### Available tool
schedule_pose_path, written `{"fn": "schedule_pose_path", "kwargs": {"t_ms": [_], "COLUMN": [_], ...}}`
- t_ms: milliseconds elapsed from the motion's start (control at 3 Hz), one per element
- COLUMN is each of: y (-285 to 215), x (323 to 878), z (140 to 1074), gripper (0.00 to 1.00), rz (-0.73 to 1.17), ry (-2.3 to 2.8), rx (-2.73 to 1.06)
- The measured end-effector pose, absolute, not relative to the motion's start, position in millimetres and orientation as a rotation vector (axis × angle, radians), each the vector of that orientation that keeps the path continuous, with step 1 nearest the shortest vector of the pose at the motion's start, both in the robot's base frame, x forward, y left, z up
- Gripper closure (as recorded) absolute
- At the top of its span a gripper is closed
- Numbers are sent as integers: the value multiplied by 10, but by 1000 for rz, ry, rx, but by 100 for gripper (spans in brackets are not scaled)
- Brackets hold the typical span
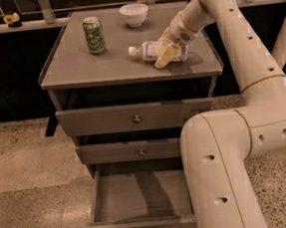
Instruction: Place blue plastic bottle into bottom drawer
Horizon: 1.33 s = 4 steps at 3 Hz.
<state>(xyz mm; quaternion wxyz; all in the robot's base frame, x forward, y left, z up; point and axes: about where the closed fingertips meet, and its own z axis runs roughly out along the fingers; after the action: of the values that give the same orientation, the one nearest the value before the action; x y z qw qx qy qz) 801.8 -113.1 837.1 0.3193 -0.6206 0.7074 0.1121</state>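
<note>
The blue plastic bottle (pixel 145 51) lies on its side on the cabinet top (pixel 79 69), white cap pointing left. My gripper (pixel 161 49) reaches down from the right and sits over the bottle's right half, hiding part of it. The bottle rests on the top. The bottom drawer (pixel 138 227) is pulled out and open, and its inside looks empty. Its right part is hidden behind my arm (pixel 219 179).
A green patterned can (pixel 94 35) stands upright at the top's left rear. A white bowl (pixel 134 14) sits at the back centre. The top drawer (pixel 133 118) and middle drawer (pixel 136 150) are shut. Speckled floor lies around the cabinet.
</note>
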Motion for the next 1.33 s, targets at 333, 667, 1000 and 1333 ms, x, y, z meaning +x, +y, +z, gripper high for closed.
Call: {"fn": "schedule_pose_path", "kwargs": {"t_ms": [333, 667, 1000, 1333], "y": [-1130, -1126, -1493, -1968], "x": [8019, 8005, 7812, 7540], "z": [8371, 8405, 8611, 8830], "gripper": [100, 100, 100, 100], "rz": [295, 295, 307, 317], "ry": [1860, 1860, 1828, 1792], "rx": [-1632, -1632, -1603, -1542]}}
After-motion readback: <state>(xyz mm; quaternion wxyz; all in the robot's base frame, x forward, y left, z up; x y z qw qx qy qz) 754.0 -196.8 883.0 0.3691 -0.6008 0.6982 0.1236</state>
